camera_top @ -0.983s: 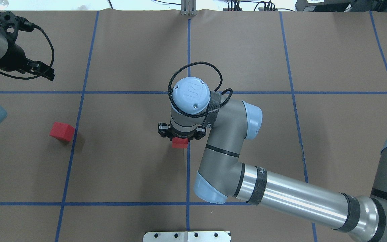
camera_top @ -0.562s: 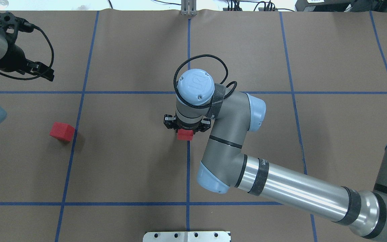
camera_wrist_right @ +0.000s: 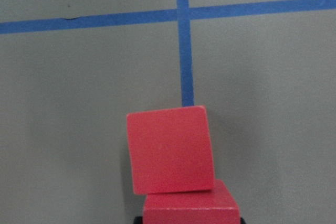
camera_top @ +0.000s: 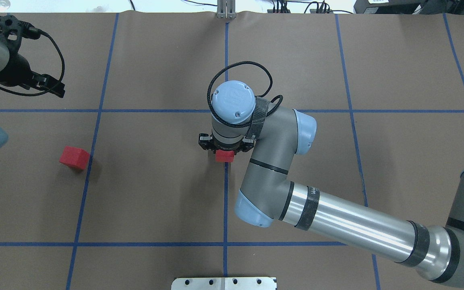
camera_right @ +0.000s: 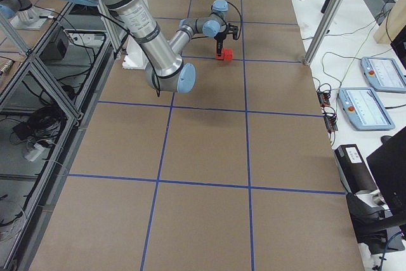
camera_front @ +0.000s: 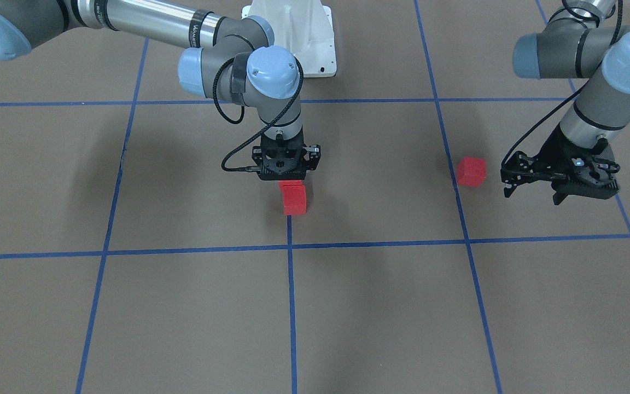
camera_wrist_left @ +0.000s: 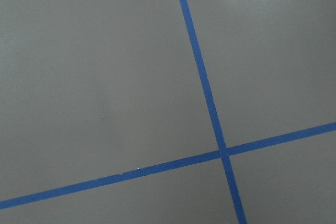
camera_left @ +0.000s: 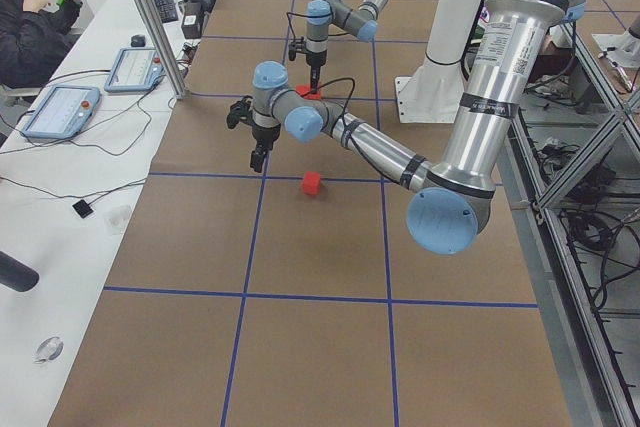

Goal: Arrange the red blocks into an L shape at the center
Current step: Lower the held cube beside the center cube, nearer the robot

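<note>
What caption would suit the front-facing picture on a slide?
Right gripper lowers one small red cube beside another on brown grid floor; a third waits by the left gripper.

The overhead view looks down from behind the robot; the front-facing view faces it from 12 o'clock across the table. Both share the red blocks (camera_top: 224, 156) on a blue tape line. Side cameras look along the table from each end. The right wrist camera sits close above those blocks; the left sees only tape lines (camera_wrist_left: 210, 103).
</note>
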Action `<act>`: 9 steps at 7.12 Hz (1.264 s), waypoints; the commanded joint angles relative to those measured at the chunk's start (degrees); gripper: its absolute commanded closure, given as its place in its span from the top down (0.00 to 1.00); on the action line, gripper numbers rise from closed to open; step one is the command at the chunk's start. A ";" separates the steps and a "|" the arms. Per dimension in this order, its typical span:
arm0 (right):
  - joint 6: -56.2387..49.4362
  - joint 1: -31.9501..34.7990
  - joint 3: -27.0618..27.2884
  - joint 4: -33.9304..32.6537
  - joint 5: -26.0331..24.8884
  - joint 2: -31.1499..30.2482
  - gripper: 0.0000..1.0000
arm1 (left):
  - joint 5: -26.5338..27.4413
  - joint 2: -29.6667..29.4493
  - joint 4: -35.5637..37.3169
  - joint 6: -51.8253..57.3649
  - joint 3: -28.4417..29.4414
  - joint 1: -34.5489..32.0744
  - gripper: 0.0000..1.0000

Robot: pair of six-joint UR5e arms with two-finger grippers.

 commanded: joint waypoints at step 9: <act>-0.95 -0.24 -2.36 0.01 -0.54 1.56 0.00 | 0.00 0.01 0.00 0.01 0.24 0.00 1.00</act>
